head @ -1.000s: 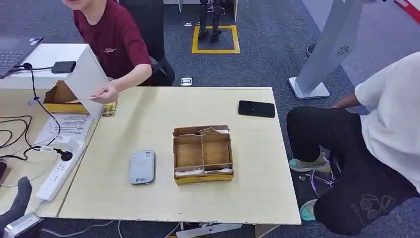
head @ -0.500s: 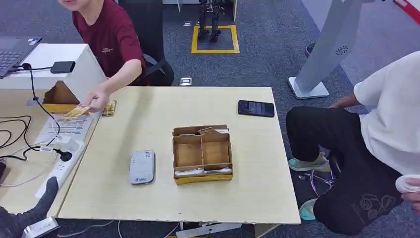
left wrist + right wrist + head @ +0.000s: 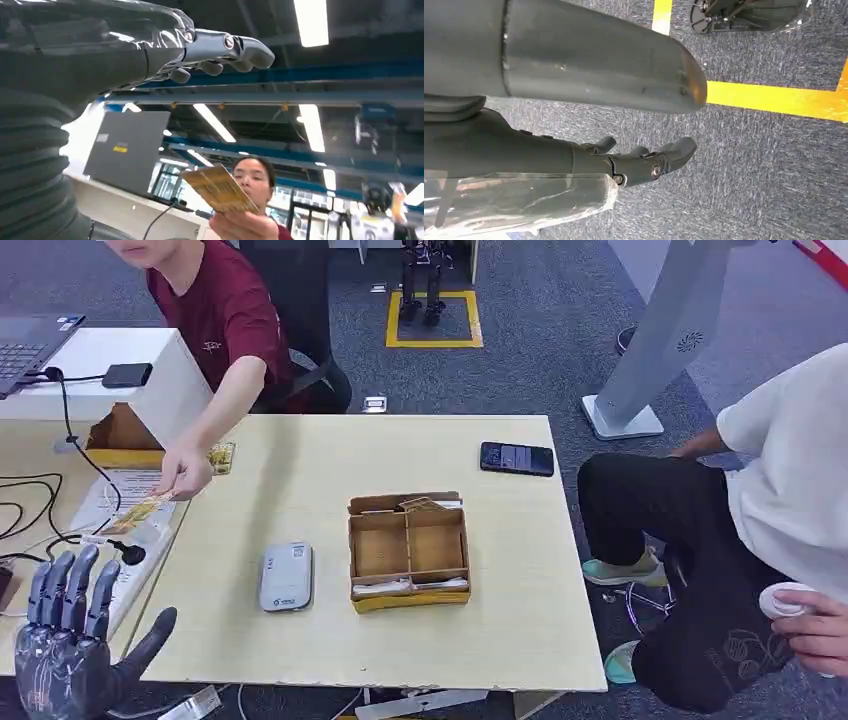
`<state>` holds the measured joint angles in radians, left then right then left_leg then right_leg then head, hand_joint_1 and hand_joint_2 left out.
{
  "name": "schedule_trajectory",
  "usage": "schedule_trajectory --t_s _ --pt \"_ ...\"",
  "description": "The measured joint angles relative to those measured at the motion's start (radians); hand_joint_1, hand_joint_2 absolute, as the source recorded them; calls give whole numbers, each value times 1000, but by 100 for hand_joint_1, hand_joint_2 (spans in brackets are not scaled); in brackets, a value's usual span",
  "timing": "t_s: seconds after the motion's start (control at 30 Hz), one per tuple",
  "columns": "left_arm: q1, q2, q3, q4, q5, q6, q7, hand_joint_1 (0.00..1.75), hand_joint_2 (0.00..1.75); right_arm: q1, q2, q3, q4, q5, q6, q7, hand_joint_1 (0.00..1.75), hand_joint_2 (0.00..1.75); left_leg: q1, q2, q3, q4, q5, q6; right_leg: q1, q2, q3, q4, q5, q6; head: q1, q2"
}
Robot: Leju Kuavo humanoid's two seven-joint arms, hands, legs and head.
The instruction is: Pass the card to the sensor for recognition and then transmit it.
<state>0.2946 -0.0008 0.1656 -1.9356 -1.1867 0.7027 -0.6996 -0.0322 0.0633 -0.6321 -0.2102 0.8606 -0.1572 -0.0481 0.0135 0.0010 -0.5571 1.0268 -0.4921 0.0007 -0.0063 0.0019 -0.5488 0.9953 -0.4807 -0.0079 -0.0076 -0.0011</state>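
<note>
A person in a dark red shirt reaches over the table's left edge and holds out a yellow card (image 3: 138, 511), also seen as the card (image 3: 219, 188) in the left wrist view. My left hand (image 3: 70, 640) is raised at the lower left, palm facing away, fingers spread, holding nothing, a short way below the card. The grey-white sensor (image 3: 287, 577) lies flat on the table left of the cardboard box. My right hand (image 3: 639, 161) hangs beside my body over the carpet, its fingers loosely extended and holding nothing.
A partitioned cardboard box (image 3: 408, 550) sits mid-table and a black phone (image 3: 517, 458) at the far right. A power strip (image 3: 115, 592), cables and a white stand (image 3: 130, 370) crowd the left side. A seated person in white (image 3: 770, 530) is at the right.
My left hand has moved further into view and kept its fingers open. The person's hand has brought the card down and nearer to it.
</note>
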Motion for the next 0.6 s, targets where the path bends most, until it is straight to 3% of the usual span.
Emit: schedule_trajectory --t_s 0.13,0.27,0.37,0.6 --pt "-1 -8 11 -2 12 0 1 0 175 -1 0 -14 0 10 0 0 0 0 0 0 0 0 0 0 0 -1 0 0 0 0 0 0" --pt "-8 -11 29 -1 -70 0 1 0 175 -1 0 -23 0 31 0 -5 0 0 0 0 0 0 0 0 0 -1 -1 0 0 0 0 0" --pt "-88 -8 54 57 -208 -1 1 0 175 -7 0 -23 0 57 6 -22 0 0 0 -3 -1 0 2 1 0 -3 0 0 0 1 0 0" --pt "-196 -8 83 178 -238 -1 2 0 175 -13 0 -23 0 72 11 0 0 0 0 -2 -1 0 4 0 0 -2 -1 0 3 1 0 0"
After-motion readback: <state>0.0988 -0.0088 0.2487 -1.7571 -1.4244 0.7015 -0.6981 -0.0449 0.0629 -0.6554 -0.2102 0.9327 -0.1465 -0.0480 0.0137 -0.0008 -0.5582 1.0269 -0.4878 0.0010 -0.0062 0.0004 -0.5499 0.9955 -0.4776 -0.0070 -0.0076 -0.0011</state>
